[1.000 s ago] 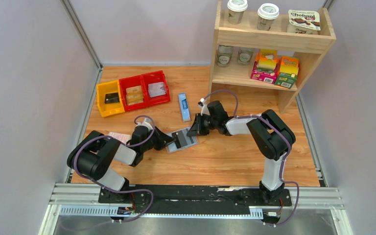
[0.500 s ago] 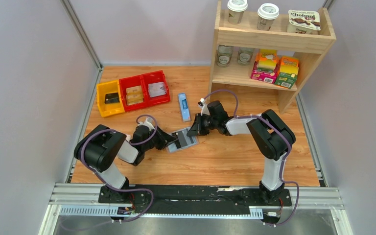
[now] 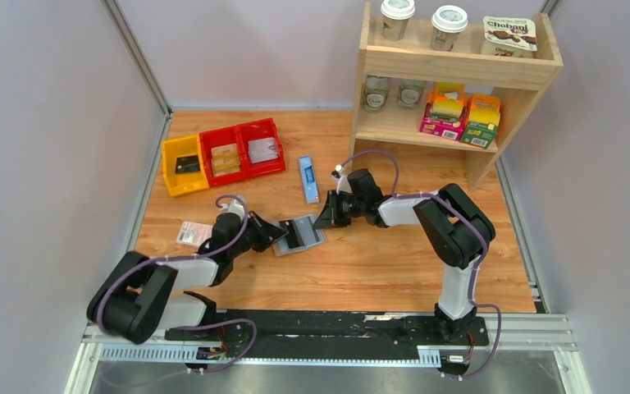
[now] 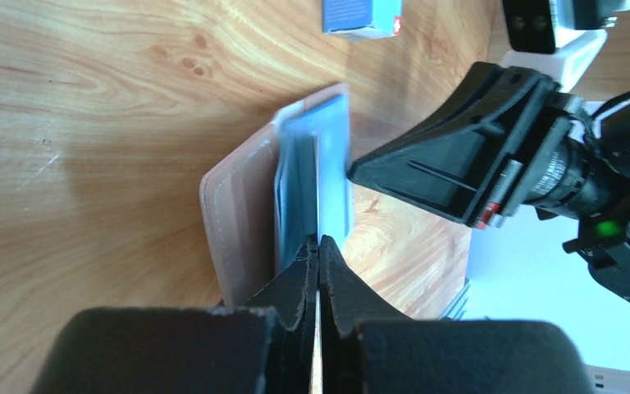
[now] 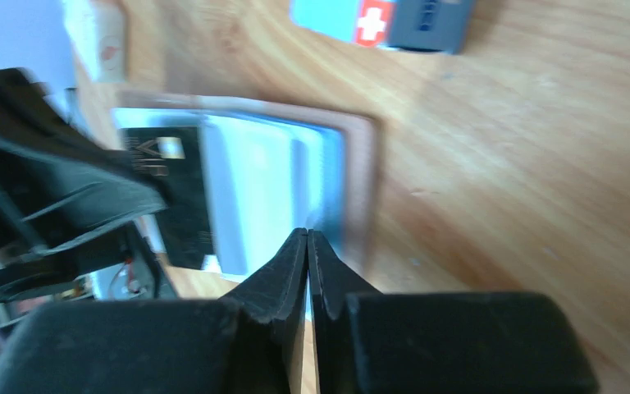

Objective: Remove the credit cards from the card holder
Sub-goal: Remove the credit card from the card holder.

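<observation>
Now the left arm has swung its elbow down toward the lower left of the overhead view, and a pink-and-white packet (image 3: 193, 234) that it was covering shows on the wood at middle left. The left gripper (image 3: 272, 235) opened a little and has snapped tight again, clamped on what looks like the near edge of the dark credit card (image 5: 168, 193). The card holder (image 3: 312, 232) lies open and flat just left of centre in the overhead view, and it has slid a touch toward the left arm with the pull. To me that means the card is gripped but the wallet is dragging along, so the card is not yet free of its slot. The right gripper (image 3: 325, 220) is pinched closed with its tip at the holder's right-hand edge. I cannot tell whether it presses down hard enough to pin it. The holder is soft and tan outside with a stitched rim, pale blue and smooth within, its slots layered like thin pages. The card is a stiff, glossy black rectangle with a small gold patch and pale lettering. A narrow blue box (image 3: 309, 179) lies above on the grained wooden table (image 3: 377, 263).
</observation>
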You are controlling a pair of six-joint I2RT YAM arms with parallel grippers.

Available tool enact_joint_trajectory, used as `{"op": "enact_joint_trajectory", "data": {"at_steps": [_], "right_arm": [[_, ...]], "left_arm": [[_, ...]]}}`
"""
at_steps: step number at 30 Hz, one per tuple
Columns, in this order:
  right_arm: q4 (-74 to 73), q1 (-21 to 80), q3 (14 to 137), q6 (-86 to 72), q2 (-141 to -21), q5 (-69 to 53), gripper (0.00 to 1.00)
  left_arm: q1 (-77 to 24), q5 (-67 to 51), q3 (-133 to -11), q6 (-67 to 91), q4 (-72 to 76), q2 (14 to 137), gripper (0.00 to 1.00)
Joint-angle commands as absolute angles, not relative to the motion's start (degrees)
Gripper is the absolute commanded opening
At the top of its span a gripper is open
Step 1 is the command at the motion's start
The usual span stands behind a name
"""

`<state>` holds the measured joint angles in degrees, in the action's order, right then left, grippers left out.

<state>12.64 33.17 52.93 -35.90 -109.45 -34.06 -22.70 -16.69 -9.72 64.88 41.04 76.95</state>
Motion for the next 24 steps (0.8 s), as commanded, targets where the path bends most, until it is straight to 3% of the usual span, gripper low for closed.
{"op": "enact_joint_trajectory", "data": {"at_steps": [1,7,12,24], "right_arm": [[5.71,32.25,51.42,-31.73,-110.66,-28.21,0.09],[5.97,32.26,51.59,-31.46,-111.01,-28.47,0.09],[5.72,32.26,52.2,-31.55,-110.48,-28.56,0.09],[9.22,36.21,57.3,-35.5,-104.5,-31.99,0.12]], "left_arm": [[-21.36,-10.82,-9.75,59.51,23.95,64.02,0.0],[-20.92,-2.21,-11.34,55.99,5.2,46.61,0.0],[-20.83,-1.32,-12.04,55.63,-1.84,42.89,0.0],[-21.09,-11.34,-11.25,63.01,23.98,68.44,0.0]]}}
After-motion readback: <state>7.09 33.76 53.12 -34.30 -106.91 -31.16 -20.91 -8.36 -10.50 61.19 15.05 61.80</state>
